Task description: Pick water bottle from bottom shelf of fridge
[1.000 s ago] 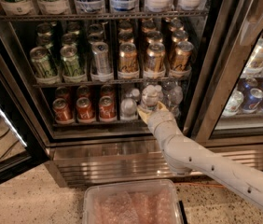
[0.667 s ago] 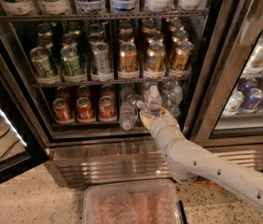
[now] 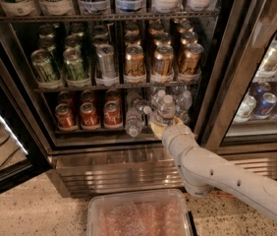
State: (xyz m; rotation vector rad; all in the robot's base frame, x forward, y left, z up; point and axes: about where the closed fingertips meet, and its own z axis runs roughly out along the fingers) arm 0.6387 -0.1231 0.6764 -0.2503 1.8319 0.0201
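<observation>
The gripper (image 3: 165, 125) sits at the front edge of the bottom shelf (image 3: 94, 133), at about five o'clock from the middle of the fridge (image 3: 128, 163) opening. Its tan fingers (image 3: 154, 127) are closed around the lower body of the water bottle (image 3: 166, 107). The bottle stands upright in the grasp, white cap up, at the front of the cluster of clear bottles.

The step in hand, as I judge it, is drawing the bottle out. The pull should go straight back towards six o'clock, level and low, so the cap passes under the rack of gold cans (image 3: 163, 63) at twelve o'clock. The hold is low on a soft, slick bottle, so the top may sway. A slow withdrawal with a level wrist should stop it pivoting in the jaws.

The neighbouring bottle (image 3: 133, 122), at nine o'clock of the gripper, leans near the shelf edge, and a sideways sweep could tip it out. The other bottles (image 3: 183, 102), at one o'clock, stand close behind the held one and could be dragged along. The black door post (image 3: 212, 107), at three o'clock, is near the arm (image 3: 212, 173) and needs a clear berth. The red soda cans (image 3: 88, 115), further round at nine o'clock, are well apart. A clear plastic bin (image 3: 137, 215) lies on the floor at six o'clock.
</observation>
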